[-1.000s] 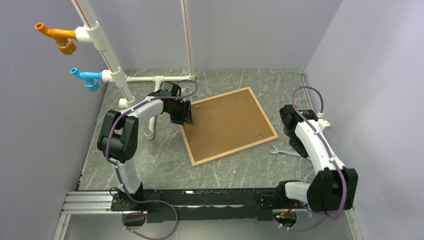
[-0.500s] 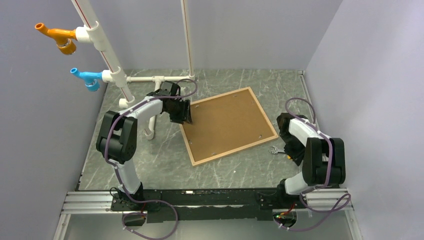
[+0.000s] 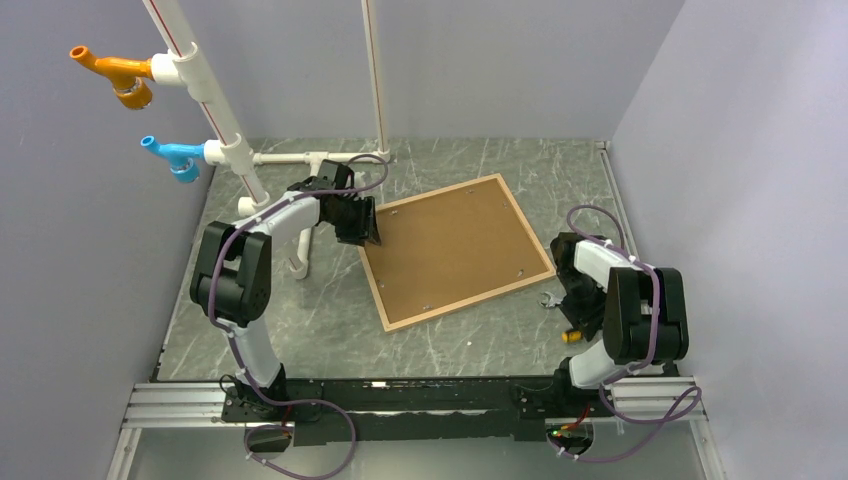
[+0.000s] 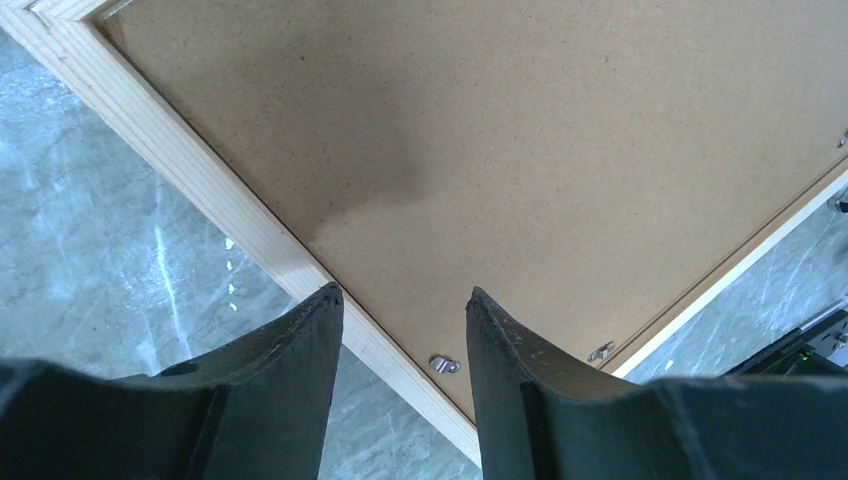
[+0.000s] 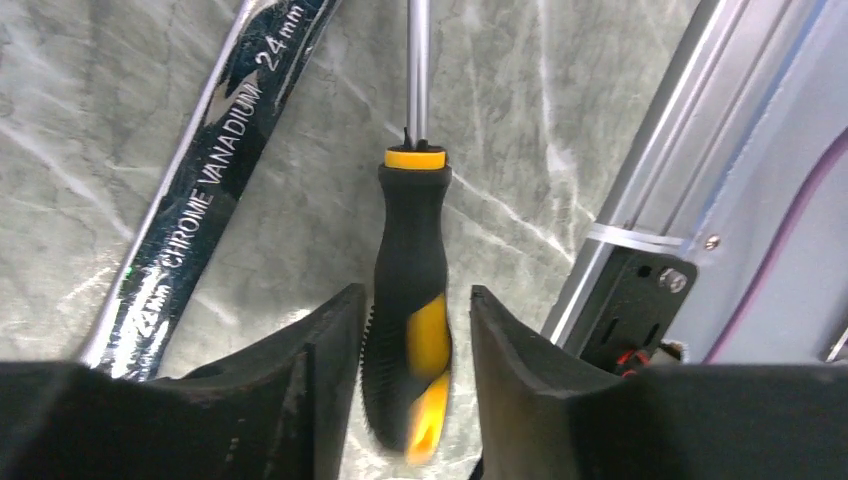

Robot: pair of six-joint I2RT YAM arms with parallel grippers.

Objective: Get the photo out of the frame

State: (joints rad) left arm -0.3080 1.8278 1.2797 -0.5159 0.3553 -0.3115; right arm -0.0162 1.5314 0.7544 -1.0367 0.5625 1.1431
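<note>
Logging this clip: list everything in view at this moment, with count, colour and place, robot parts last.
frame: one, light wood, face down mid-table, set at an angle.
backing panel: one, brown, filling the frame; no printed side visible.
clips: several, metal, along the panel's edges.
wrench: one, chrome, on the table right of the frame.
screwdriver: one, black-and-yellow handle, beside the wrench.
pipe structure: one, white, far-left corner.
orange fitting: one, high on the pipe.
blue fitting: one, below the orange one.
table: one, grey-green marbled.
left claw: one, black, open, above the frame's left edge.
right claw: one, black, open, fingers either side of the screwdriver handle.
</note>
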